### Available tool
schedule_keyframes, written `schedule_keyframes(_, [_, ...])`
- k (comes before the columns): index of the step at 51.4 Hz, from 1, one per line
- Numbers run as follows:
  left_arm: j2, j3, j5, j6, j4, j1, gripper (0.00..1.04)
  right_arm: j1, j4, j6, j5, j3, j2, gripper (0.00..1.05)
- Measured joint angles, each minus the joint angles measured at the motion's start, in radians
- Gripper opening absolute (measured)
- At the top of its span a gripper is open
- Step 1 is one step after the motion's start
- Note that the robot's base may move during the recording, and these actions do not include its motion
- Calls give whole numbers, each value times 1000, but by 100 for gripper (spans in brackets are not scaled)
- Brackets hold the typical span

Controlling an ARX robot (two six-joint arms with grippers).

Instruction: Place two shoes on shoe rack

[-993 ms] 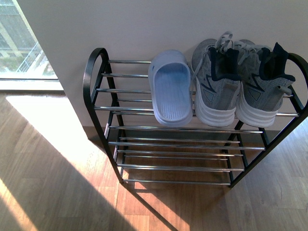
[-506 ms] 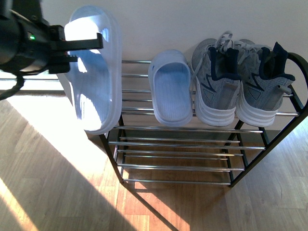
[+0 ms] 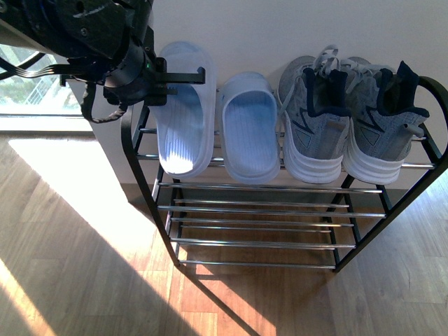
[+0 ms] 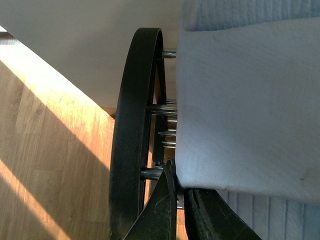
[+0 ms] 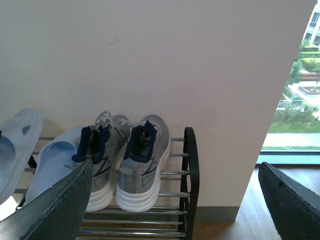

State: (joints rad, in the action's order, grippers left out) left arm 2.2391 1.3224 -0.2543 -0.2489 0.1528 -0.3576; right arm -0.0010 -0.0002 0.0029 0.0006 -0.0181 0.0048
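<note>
While the left end effector [image 3: 183, 75] stays clamped on a pale blue slipper [image 3: 183, 119] over the shoe rack [image 3: 280, 187], the two shoes [image 3: 350, 122] sit on its top tier; the right end effector [image 5: 175, 200] gapes wide.

My left arm [image 3: 91, 35] is a bulky black housing with small screws, black cables looping beneath and a tiny green light glowing. My right gripper [image 5: 175, 205] shows two dark, matte, wedge-shaped fingers [image 5: 55, 210].
</note>
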Motion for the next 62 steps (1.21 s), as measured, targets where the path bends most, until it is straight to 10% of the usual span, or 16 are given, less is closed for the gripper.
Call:
schedule_keyframes(14, [103, 150, -34, 36, -77, 2, 5, 0, 0, 0, 0, 0, 0, 96])
schedule_keyframes(42, [-95, 14, -66, 66, 40, -48, 96, 0, 0, 0, 0, 0, 0, 96])
schedule_keyframes(62, [-737, -612, -282, 83, 255, -62, 95, 0, 0, 0, 0, 0, 0, 96])
